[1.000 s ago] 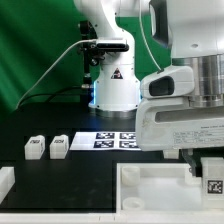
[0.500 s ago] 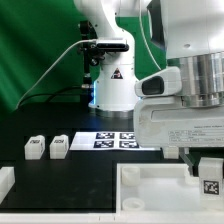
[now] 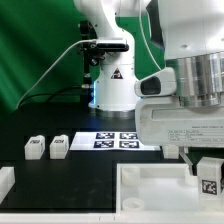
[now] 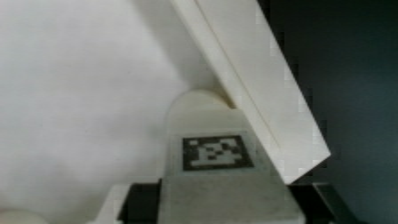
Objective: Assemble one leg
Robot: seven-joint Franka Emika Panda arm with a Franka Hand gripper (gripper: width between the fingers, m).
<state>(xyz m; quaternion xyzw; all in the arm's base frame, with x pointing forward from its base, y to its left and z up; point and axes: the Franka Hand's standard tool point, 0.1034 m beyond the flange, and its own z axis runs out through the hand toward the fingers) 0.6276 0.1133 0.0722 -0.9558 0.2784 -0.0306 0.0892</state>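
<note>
Black tabletop, green backdrop. Gripper (image 3: 208, 172) clamped on small white plastic leg (image 3: 210, 184) (tag facing camera), over large white rimmed tray piece (image 3: 150, 186). Two spare white blocks (image 3: 46, 147) beside marker board (image 3: 119, 140).

The small white plastic tagged leg (image 3: 211, 181) at four o'clock is edge-cropped; the tool's (image 3: 203, 172) fingers seem hidden.

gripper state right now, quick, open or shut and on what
gripper: closed on the leg, fingers at either side of it, over the large white tray piece.
</note>
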